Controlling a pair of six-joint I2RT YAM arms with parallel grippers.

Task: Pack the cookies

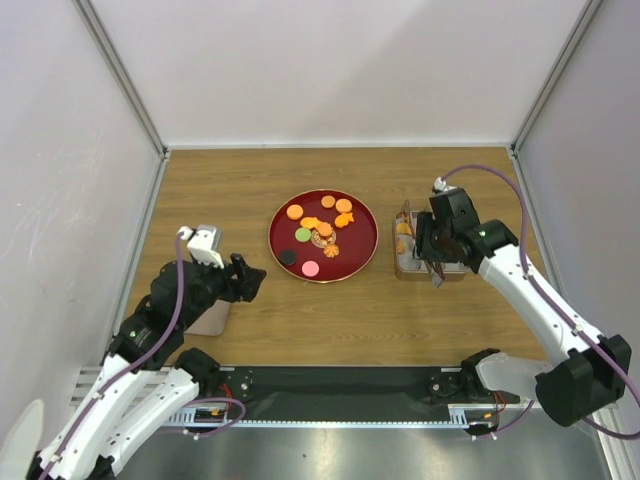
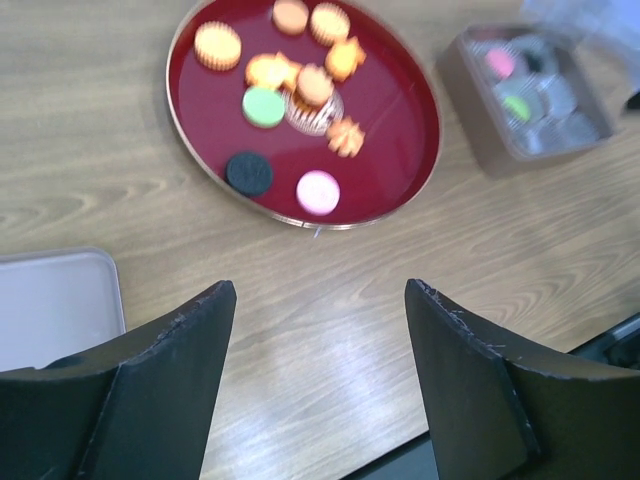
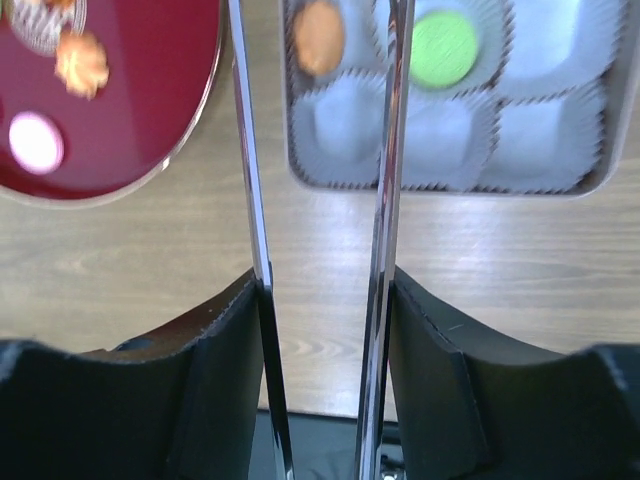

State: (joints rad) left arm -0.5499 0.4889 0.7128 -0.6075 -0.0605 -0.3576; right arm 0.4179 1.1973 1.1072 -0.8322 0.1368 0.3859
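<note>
The cookies (image 1: 322, 232) lie on a dark-red plate (image 1: 360, 258) mid-table: round orange, green (image 2: 264, 106), black (image 2: 249, 173) and pink (image 2: 318, 192) ones, plus orange fish shapes. A metal tin (image 1: 405, 270) of white paper cups stands right of the plate and holds an orange cookie (image 3: 319, 38) and a green one (image 3: 444, 47). My right gripper (image 3: 322, 275) is shut on metal tongs (image 3: 250, 150), whose blades reach over the tin's left cups with the orange cookie between them; their tips run off the top of the right wrist view. My left gripper (image 2: 319, 285) hangs open and empty, near and left of the plate.
A pale flat lid (image 2: 55, 305) lies on the table under my left arm, near the left wall. White walls close the table on the left, back and right. The black base rail (image 1: 340, 385) runs along the near edge.
</note>
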